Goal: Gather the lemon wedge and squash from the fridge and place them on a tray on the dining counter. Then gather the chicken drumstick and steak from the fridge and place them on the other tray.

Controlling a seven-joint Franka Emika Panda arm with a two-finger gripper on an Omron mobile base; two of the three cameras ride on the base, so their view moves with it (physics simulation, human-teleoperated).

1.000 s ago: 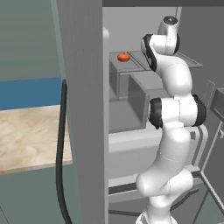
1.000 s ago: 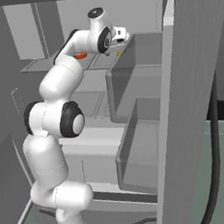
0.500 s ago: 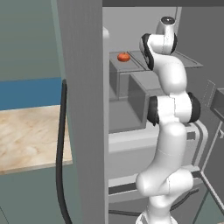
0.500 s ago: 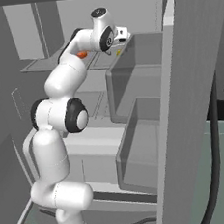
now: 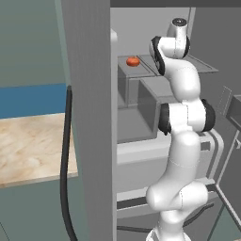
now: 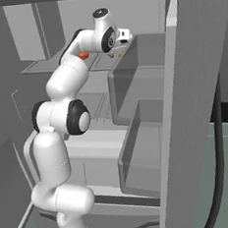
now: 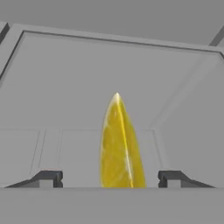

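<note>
we see the tall grey open fridge (image 5: 94, 141) with its grey shelves, and the white panda arm (image 5: 181, 141) reaching up into the top shelf. a small orange-red round item (image 5: 132, 61) sits on that shelf to the arm's left, well apart from the hand; can't tell what it is. the two-finger gripper (image 7: 109, 178) is at the upper shelf in the right base view (image 6: 121, 38), next to a small yellow speck there. in the hand view the yellow pointed lemon wedge (image 7: 118, 144) stands straight ahead, centred between the two dark fingertips (image 7: 48, 178), its long axis running away from the hand along the approach line, tip far. the jaws stand apart on either side with clear gaps, not touching the wedge, so nothing gripped yet. we judge the next move is just to close on the wedge's narrow width, no sideways shift needed.
</note>
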